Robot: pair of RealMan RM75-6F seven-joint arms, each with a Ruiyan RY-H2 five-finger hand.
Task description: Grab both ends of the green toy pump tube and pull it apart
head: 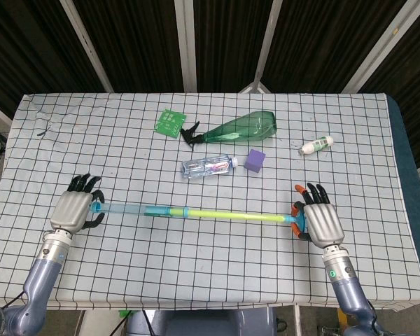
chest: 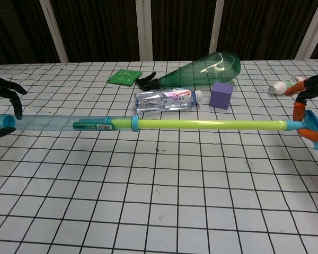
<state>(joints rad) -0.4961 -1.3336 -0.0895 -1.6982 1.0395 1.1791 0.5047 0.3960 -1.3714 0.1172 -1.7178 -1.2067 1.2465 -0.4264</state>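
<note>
The toy pump tube (head: 196, 213) (chest: 201, 124) stretches across the table's front half, well drawn out: a clear blue barrel (head: 126, 209) (chest: 53, 124) on the left, a long yellow-green rod on the right. My left hand (head: 75, 210) (chest: 2, 106) grips the barrel's blue end cap. My right hand (head: 320, 222) (chest: 310, 114) grips the blue handle (chest: 314, 129) at the rod's end. In the chest view both hands sit at the frame edges, mostly cut off.
Behind the tube lie a small water bottle (head: 208, 166) (chest: 167, 99), a purple cube (head: 255, 160) (chest: 221, 95), a green spray bottle on its side (head: 234, 128) (chest: 201, 69), a green packet (head: 170, 122) and a small white bottle (head: 316, 145). Checked cloth (head: 196, 266) covers the table.
</note>
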